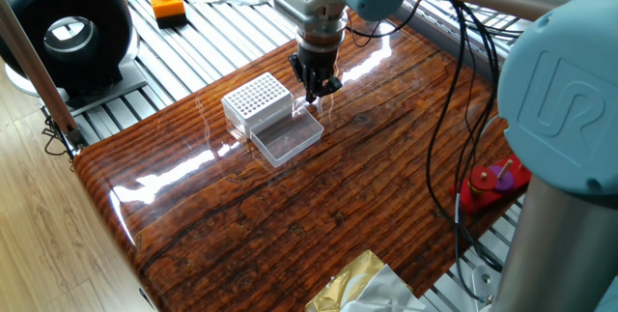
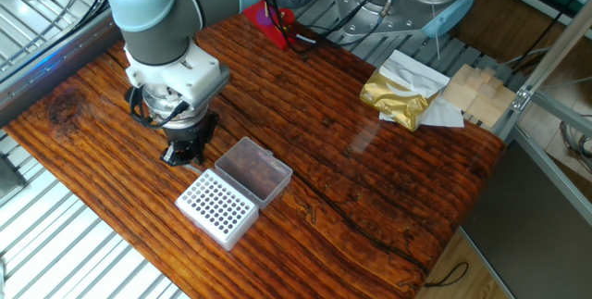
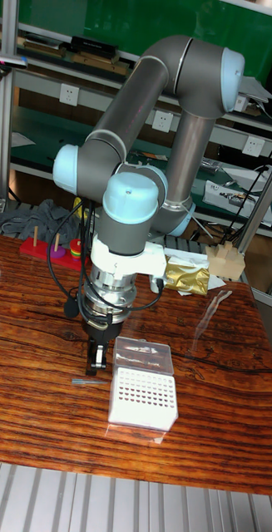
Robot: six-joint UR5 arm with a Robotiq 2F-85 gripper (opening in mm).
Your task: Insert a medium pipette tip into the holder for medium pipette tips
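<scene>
in one fixed view the gripper (image 1: pixel 315 90) is hanging low over the wooden table (image 1: pixel 386 186), just beside the far edge of the holder for medium pipette tips (image 1: pixel 259 99). the holder's clear lid (image 1: pixel 287 138) is lying open toward the camera. the fingers are looking drawn close together, but whether they are pinching anything i cannot tell here.

in the other fixed view the gripper (image 2: pixel 184 154) is sitting at the tabletop (image 2: pixel 370 197) just behind the holder (image 2: pixel 216 207), whose white grid of holes is facing up and uncovered, with the lid (image 2: pixel 254 171) folded out beside it. no tip is showing between the jaws.

in the tall fixed view the gripper (image 3: pixel 96 359) is standing left of the holder (image 3: pixel 144 394), and a thin blue-tinted pipette tip (image 3: pixel 87 381) is lying flat on the table (image 3: pixel 36 416) just below the fingertips, apparently not yet grasped. the jaws seem nearly closed, though i cannot be sure.

judging from this, the pick-up step is in hand. the next move is probably calling for the fingers to straddle the tip, close on it, lift, and carry it over a hole.
</scene>
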